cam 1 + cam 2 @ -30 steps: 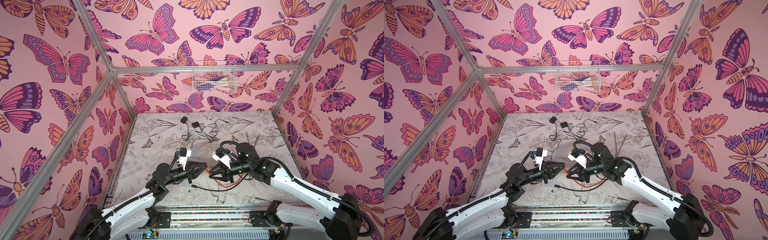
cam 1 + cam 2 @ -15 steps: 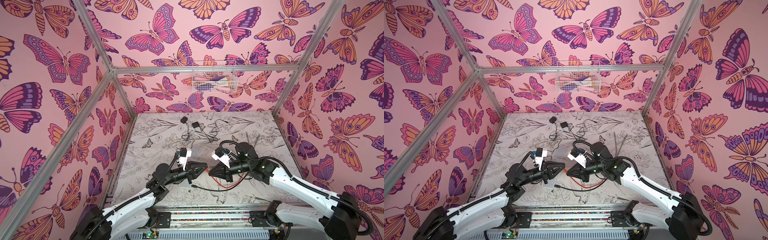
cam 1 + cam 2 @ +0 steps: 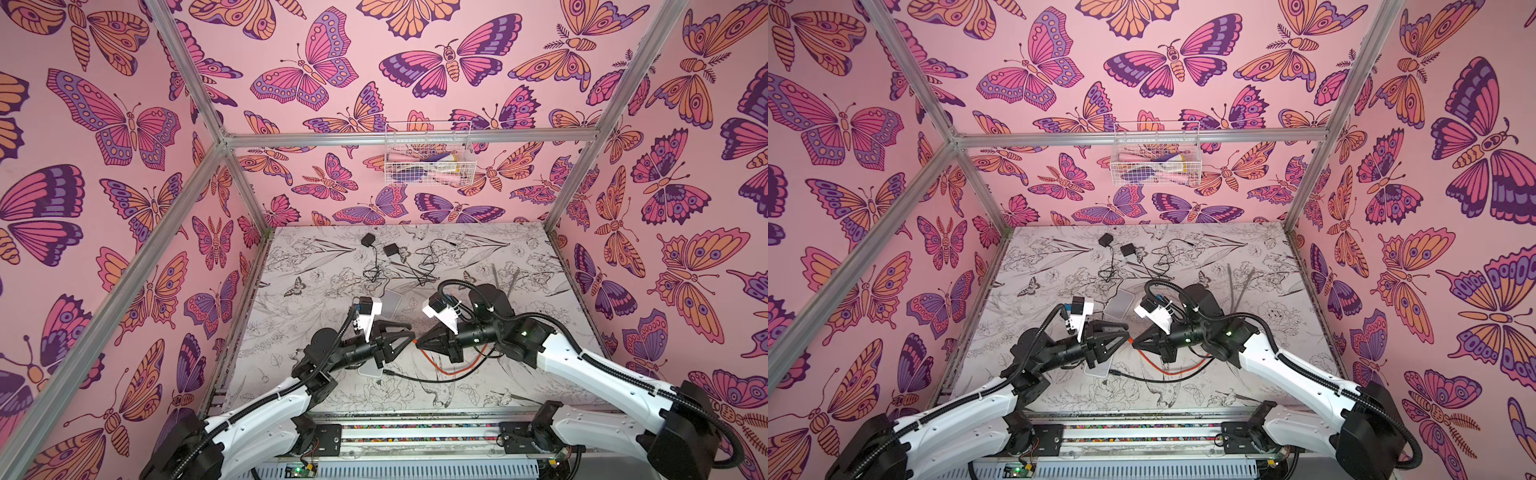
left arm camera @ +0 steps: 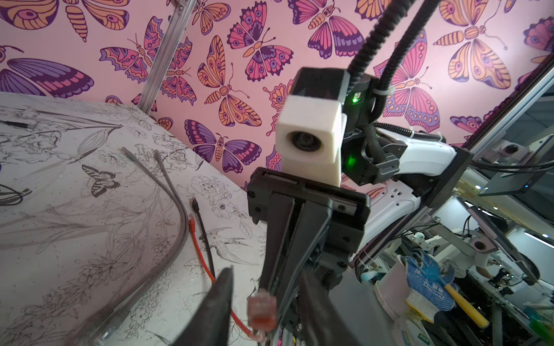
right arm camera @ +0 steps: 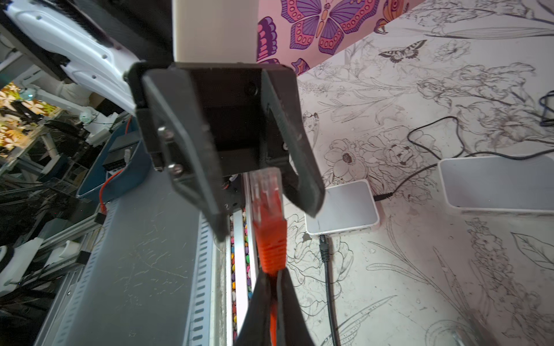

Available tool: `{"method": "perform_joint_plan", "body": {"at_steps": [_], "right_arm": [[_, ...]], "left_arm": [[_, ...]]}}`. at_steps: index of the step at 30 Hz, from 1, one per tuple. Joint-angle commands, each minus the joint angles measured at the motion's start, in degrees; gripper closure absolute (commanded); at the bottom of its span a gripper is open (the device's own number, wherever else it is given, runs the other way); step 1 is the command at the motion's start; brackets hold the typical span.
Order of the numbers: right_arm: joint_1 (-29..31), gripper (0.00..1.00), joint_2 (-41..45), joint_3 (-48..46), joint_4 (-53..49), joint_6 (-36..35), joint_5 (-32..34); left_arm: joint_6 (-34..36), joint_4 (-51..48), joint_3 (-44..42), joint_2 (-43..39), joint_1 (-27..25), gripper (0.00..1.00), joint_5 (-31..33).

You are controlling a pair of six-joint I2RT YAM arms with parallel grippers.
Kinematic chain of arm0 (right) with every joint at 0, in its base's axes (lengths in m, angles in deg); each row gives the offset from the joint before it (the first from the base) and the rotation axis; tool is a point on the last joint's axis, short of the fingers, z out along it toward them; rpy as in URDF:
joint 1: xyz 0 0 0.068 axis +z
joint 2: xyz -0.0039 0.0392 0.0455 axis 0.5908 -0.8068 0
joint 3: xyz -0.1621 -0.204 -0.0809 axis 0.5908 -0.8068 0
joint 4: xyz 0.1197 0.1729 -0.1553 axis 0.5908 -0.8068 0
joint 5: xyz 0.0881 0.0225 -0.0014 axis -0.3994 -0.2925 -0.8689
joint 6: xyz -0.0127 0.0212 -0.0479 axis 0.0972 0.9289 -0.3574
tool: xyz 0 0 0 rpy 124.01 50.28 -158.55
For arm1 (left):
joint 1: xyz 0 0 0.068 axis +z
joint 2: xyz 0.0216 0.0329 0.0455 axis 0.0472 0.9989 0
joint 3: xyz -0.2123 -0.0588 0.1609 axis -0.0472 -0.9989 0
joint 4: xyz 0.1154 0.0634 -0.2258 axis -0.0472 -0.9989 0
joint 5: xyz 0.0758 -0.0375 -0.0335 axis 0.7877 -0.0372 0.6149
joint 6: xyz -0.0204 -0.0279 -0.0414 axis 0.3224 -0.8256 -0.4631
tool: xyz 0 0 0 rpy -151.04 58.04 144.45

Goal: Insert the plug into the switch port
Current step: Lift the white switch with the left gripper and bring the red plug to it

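Right gripper (image 5: 271,278) clamped tight on orange cable (image 4: 200,254) just behind the plug (image 5: 266,197), plug mid-air between left gripper's (image 4: 265,296) parted jaws; white switch (image 3: 371,371) at plug's 8 o'clock in both top views.

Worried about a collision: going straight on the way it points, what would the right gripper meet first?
Likely the left gripper, facing it tip to tip; the orange plug it holds sits between those open fingers.
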Motion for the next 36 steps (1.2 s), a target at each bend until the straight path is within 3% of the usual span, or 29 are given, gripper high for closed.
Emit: {"method": "perform_joint_plan", "body": {"at_steps": [1,5,7,9,11,15,19,25,36], "right_arm": [[-0.3,1.00,0.2,4.1,-4.2,-2.9,8.5],[2.0,1.00,-1.5,8.0,-13.9,-7.2,23.9],[4.8,1.00,-2.9,9.0,-16.6,-9.4,32.7],[7.3,1.00,-4.9,9.9,-18.5,-10.6,39.5],[10.3,1.00,-7.5,10.7,-19.9,-11.8,45.9],[15.3,1.00,-13.2,12.4,-21.6,-13.7,54.8],[19.2,1.00,-20.1,14.9,-23.6,-14.6,59.5],[21.8,1.00,-30.1,17.6,-22.8,-15.4,60.8],[23.4,1.00,-38.5,22.2,-21.7,-16.4,58.3]], "left_arm": [[3.0,-10.4,0.1,-5.2,0.3,0.50,6.2],[4.1,-33.4,4.4,-11.4,1.7,0.43,23.0],[1.9,-40.9,5.1,-12.5,4.0,0.42,27.8],[-1.2,-45.1,4.6,-12.2,8.2,0.43,28.0],[-3.8,-45.6,3.2,-10.0,13.0,0.44,23.6],[-4.8,-45.2,0.2,-4.2,16.6,0.48,20.6],[-4.9,-44.6,-1.2,-0.4,16.8,0.50,21.2],[-5.5,-42.0,-3.7,1.8,16.9,0.50,21.0],[-5.0,-36.0,-3.6,8.5,17.0,0.50,20.1]]}}
